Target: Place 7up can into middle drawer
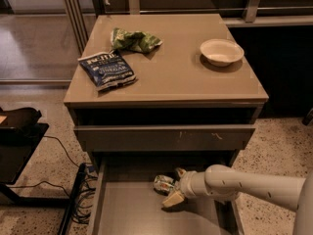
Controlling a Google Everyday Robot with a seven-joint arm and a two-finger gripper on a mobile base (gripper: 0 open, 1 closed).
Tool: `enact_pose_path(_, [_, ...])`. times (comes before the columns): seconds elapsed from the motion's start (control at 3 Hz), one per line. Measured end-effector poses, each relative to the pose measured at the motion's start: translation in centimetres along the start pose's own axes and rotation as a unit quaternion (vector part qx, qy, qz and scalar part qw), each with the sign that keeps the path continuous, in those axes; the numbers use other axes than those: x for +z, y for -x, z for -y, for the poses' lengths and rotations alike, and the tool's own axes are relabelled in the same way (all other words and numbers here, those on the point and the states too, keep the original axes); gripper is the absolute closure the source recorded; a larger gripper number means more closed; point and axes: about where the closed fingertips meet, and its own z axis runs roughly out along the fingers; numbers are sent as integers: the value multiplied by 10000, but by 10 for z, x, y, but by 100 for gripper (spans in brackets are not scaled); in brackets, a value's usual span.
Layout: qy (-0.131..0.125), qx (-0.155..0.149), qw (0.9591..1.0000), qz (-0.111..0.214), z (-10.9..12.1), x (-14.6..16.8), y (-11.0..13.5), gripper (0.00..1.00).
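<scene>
The 7up can [163, 183], small, dented, silvery and green, lies on the floor of the open middle drawer [132, 212], near its back. My gripper [176, 185] reaches in from the right, low inside the drawer, just right of the can. Its two fingers are spread apart, one tan fingertip [173, 199] in front of the can and the other behind it. The can looks free of them and rests on the drawer floor.
Above is a drawer with a scratched front panel [166, 137], slightly pulled out. On the cabinet top lie a dark blue chip bag [106, 70], a green wrinkly snack bag [134, 40] and a white bowl [221, 51]. Cables [73, 190] and a black stand [19, 131] are at the left.
</scene>
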Motion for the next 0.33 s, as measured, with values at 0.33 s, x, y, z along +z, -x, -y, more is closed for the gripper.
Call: enact_pose_path(0.33, [0,0,10000,0,0,0,0,0])
